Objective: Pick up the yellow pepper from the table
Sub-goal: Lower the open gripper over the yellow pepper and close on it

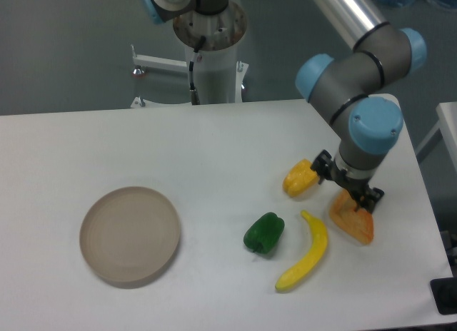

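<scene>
The yellow pepper, small and lumpy, lies on the white table at the right. My gripper hangs just right of it, above the orange wedge, its fingers pointing down. The fingers are open. Nothing is visibly held.
A green pepper lies at centre right, with a long yellow banana to its right. A round beige plate sits at the left. The table's right edge runs to the right of the wedge.
</scene>
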You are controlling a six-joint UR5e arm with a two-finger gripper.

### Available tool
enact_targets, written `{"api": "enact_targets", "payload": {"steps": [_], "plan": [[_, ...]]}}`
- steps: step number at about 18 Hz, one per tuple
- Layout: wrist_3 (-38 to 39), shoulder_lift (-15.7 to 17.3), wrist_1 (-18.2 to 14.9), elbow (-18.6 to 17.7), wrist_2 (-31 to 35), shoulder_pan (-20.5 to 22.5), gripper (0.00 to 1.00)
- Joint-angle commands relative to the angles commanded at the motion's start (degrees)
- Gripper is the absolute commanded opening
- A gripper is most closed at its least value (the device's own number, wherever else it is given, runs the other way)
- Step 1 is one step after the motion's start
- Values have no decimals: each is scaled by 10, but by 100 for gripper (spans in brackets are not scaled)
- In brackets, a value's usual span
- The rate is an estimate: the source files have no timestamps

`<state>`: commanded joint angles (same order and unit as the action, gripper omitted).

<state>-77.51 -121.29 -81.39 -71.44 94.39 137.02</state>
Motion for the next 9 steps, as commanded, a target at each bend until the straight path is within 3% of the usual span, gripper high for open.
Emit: {"api": "enact_targets", "payload": {"steps": [2,9], "plan": [[-7,17,11,-53,2,-3,100],[-30,34,67,-132,3,-5,100]]}}
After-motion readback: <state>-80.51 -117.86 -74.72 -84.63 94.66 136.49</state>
